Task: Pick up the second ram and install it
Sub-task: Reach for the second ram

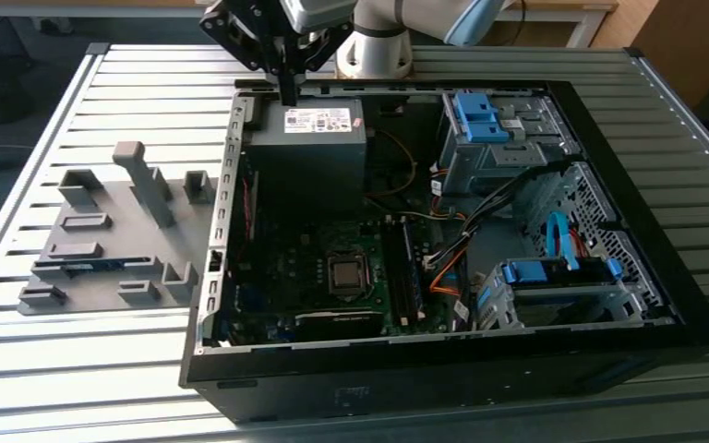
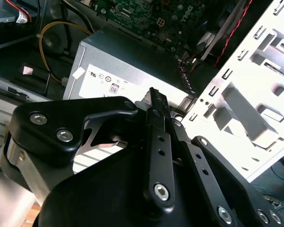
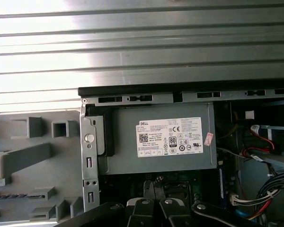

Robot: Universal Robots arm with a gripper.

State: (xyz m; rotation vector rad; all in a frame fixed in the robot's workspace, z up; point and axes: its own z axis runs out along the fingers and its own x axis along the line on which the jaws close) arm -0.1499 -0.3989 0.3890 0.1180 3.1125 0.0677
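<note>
Over the power supply point(image 1: 307, 138) at the far end of the open case point(image 1: 453, 369), in the exterior view, the gripper point(image 1: 289, 92) hangs empty. The second ram point(image 1: 80, 268) lies well apart toward the exterior view's left, in the grey fixture point(image 1: 145, 249) on the surface point(image 1: 84, 388), with its long axis across the picture. In the second wrist view, the fingers point(image 2: 158, 142) are pressed together. In the first wrist view, the fixture point(image 3: 33, 156) sits beside the case wall.

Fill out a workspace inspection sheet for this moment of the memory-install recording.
Surface: slatted metal table with an open computer case on it.
Job's things: memory stick lies in the grey fixture, to the exterior view's left of the case.
Clutter: nothing seen.
Grippers: gripper has its fingers shut and empty, above the power supply, apart from the memory stick.
Cables: blue cable and other wires inside the case.
Surroundings: wooden panel behind the table.
</note>
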